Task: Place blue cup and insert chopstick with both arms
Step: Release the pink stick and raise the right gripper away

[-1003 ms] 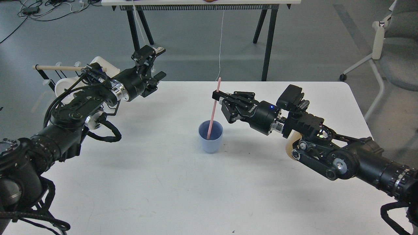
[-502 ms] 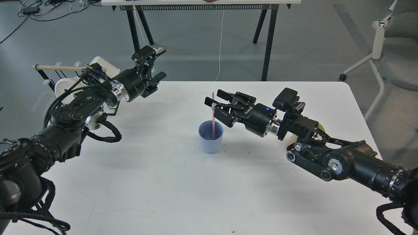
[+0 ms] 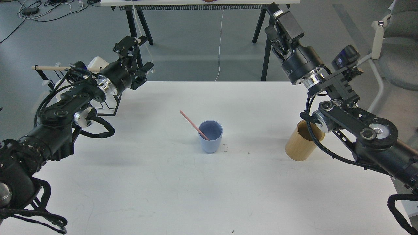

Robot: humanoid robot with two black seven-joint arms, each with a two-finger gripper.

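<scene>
One white table (image 3: 163, 182). Two arms: left gripper (image 3: 135, 54) fingers apart, empty; right gripper (image 3: 277, 13) raised, finger state cannot tell. One bamboo cylinder (image 3: 302, 145) right. One blue cup (image 3: 210, 137) mid-table, upright. One chopstick (image 3: 192, 124) inside, leaning left.

This looks like a robotics lab or test room rather than a home. A plain white table (image 3: 209, 182) stands on a bare grey floor (image 3: 196, 42). Beyond the left gripper (image 3: 132, 54), loose black cables (image 3: 42, 9) trail over the floor. Between the two grippers, farther back, a second white-topped bench on black trestle legs (image 3: 138, 26) has a thin white cord (image 3: 221, 45) hanging from it. To the outer side of the right gripper (image 3: 282, 19) stands what seems to be a grey office chair (image 3: 392, 49), only partly in view.
</scene>
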